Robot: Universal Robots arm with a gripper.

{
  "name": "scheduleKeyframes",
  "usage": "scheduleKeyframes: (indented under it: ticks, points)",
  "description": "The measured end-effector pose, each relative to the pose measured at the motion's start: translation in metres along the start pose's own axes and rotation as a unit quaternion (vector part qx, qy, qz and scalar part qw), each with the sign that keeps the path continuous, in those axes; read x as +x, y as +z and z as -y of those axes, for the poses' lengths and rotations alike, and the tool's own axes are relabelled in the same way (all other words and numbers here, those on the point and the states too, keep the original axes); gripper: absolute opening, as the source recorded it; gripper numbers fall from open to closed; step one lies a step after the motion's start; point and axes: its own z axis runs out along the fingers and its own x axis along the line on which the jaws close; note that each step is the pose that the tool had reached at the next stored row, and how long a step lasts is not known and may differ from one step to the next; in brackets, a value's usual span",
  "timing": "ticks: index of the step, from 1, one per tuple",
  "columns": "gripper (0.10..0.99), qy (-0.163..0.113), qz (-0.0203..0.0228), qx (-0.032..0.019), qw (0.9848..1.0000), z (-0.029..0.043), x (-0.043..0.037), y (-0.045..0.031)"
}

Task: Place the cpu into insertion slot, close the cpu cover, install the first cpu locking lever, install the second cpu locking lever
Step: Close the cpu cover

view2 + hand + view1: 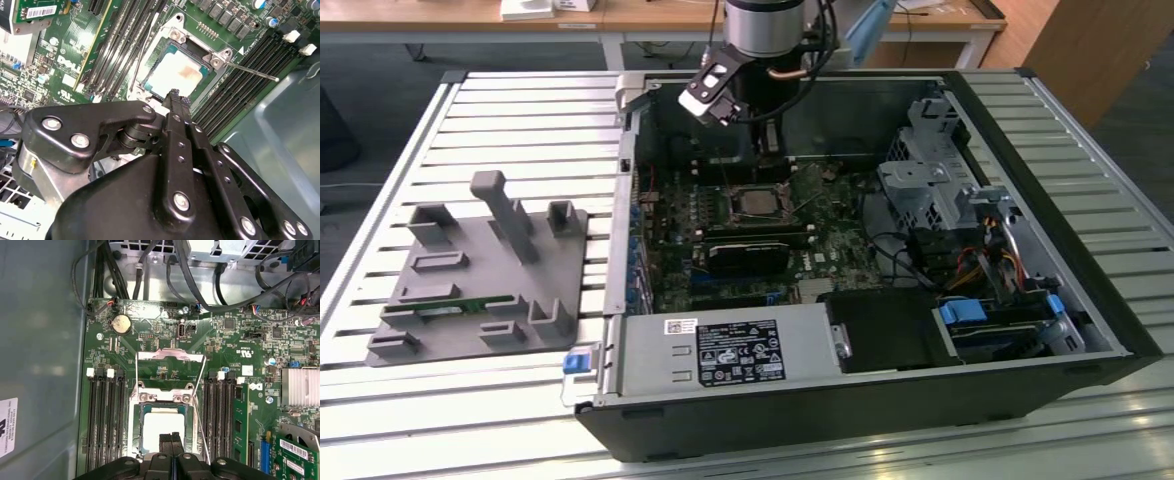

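Evidently the cpu point(162, 422) sits in the insertion slot point(135, 435), so the clenched, empty gripper point(171, 437) hovering above should press the raised cpu cover point(170, 356) down squarely, clear of the locking lever point(252, 71).

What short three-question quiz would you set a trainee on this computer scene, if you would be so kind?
1. True or false: the cpu lies on the grey fixture outside the computer case.
2. The gripper is: A) wide open; B) shut with nothing between its fingers; C) shut on a memory module.
3. In both wrist views, which part is the gripper poised over?

Key: 1 false, the cpu sits in the insertion slot; 2 B; 3 the cpu.
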Motion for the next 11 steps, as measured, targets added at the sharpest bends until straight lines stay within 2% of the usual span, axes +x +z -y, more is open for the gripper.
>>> scheduleKeyframes:
  ticks: [5, 11]
  points:
    - [0.106, 0.0, 0.0, 0.0, 1.0, -0.0005, -0.0002, -0.0059]
    - [0.106, 0.001, 0.0001, 0.0002, 1.0, -0.0013, -0.0009, -0.0185]
